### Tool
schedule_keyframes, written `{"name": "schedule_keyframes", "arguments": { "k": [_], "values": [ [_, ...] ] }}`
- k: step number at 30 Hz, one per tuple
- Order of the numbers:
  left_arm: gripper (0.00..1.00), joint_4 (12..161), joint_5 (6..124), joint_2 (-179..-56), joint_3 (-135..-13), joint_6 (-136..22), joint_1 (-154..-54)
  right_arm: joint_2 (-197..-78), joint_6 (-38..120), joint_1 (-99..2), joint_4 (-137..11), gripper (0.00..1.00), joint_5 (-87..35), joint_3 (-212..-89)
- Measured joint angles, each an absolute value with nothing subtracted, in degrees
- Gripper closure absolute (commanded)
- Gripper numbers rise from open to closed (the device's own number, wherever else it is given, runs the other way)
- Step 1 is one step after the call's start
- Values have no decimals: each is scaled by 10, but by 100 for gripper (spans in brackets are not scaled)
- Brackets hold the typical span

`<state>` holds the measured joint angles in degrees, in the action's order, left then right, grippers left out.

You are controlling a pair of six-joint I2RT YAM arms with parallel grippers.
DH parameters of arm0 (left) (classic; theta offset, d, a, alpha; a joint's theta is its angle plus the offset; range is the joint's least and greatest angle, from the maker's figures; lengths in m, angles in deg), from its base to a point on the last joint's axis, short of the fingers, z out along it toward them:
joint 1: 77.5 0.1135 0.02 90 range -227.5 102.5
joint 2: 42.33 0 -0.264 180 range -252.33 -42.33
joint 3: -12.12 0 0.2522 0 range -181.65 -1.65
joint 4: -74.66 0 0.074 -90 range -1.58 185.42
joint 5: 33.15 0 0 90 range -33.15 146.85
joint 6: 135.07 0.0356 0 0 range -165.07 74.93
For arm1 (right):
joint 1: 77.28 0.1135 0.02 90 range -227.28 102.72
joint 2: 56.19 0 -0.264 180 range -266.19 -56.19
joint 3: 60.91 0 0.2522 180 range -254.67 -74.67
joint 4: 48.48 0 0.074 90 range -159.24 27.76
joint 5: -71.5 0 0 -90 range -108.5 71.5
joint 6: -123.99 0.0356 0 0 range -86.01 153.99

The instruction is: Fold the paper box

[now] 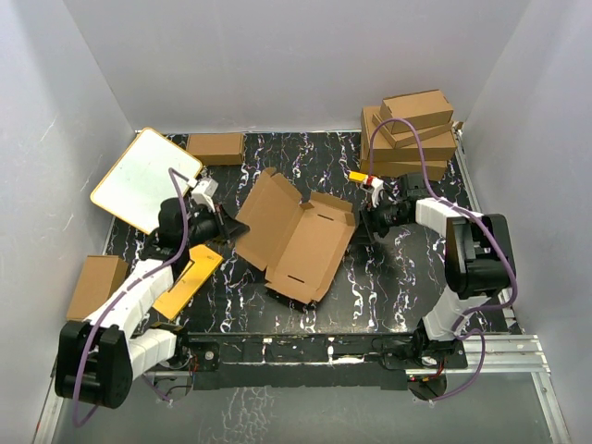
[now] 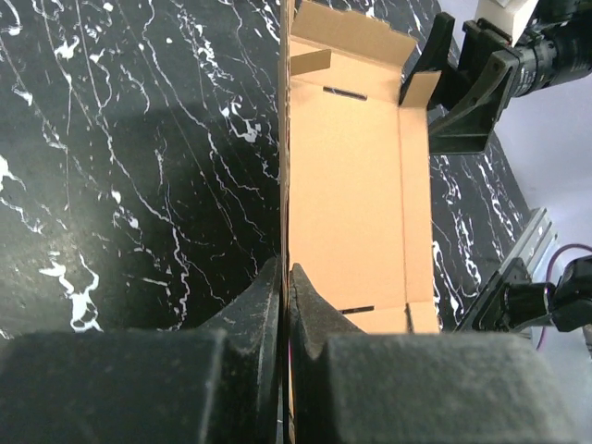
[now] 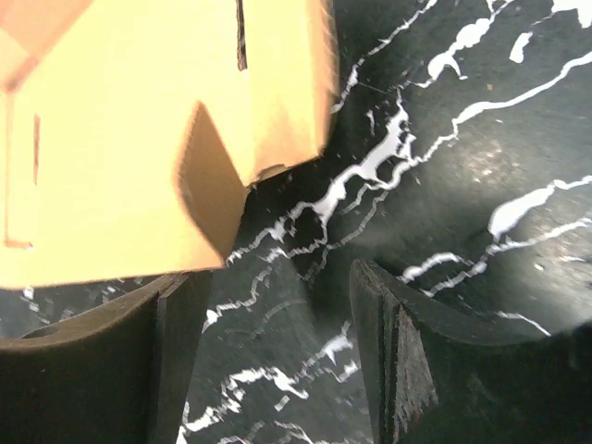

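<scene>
Brown closed box point(image 1: 95, 285) sits at the near left edge of the table point(image 1: 388, 277), with a yellow card point(image 1: 190, 277) just beside it, neither one in play. Mid-table is the paper box point(image 1: 301, 236), half formed and lying open, its base flat and a big panel tipped up on the left. The left gripper point(image 2: 285, 277) is pinched shut on that left panel's thin edge, so it's basically the anchor. The right gripper point(image 3: 277, 287) is just off the box's right side with its jaws apart and only bare tabletop between them, a cardboard corner just beside one finger. Looks to me like the wall-raising step: one side pinned, the other not yet taken. I'd say the next move needs the right one to get onto that right wall, stand it up and tuck the end tabs in, without shoving the whole thing sideways out of the left pinch. Further back there's a white board point(image 1: 146, 180) at the left and a stack of finished boxes point(image 1: 412, 134) at the far right.
</scene>
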<state>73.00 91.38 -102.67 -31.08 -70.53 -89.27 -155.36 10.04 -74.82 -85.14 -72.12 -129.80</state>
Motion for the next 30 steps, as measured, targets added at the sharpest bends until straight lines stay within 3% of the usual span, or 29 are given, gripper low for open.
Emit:
{"name": "schedule_keyframes", "arguments": {
  "k": [7,11,15,20,30],
  "values": [
    [100,870,953,-1097,-436,-575,-893,-1454,-56,-756,-904,30,-657,-1284],
    [100,924,973,-1124,-478,-516,-893,-1373,-199,-760,-947,0,-695,-1253],
    [100,959,988,-1145,-505,-479,-893,-1297,-430,-752,-1011,2,-763,-1185],
    [100,975,996,-1179,-528,-456,-893,-1287,-594,-680,-1042,1,-761,-1138],
    [100,983,998,-1244,-548,-432,-893,-1336,-650,-568,-959,23,-670,-1113]
  ]
}}
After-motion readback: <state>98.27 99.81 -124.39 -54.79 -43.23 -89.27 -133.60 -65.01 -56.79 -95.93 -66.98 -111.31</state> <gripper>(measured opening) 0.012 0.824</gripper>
